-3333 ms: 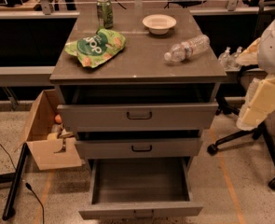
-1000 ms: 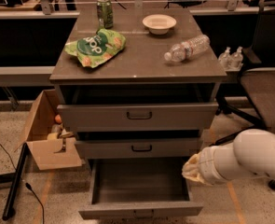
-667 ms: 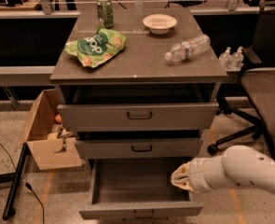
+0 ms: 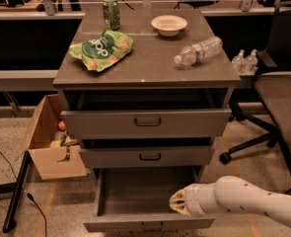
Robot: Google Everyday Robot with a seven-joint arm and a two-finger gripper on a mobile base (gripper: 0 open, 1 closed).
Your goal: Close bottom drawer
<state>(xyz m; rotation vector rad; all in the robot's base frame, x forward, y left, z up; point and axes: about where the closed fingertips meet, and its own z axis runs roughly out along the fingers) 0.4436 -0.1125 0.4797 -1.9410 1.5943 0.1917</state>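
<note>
You are hovering the gripper [image 4: 177, 203], open or shut I cannot tell, over the bottom drawer [image 4: 130, 194] tray, its front panel lying camera-side.

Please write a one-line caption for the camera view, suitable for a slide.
The gripper, entering from the right, hangs over the open bottom drawer of a grey three-drawer cabinet.

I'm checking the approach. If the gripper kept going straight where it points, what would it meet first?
The gripper points mostly down and toward the picture's left over the open bottom drawer. The tray looks bare there, so likely the drawer's floor first, though gripper height is unclear.
</note>
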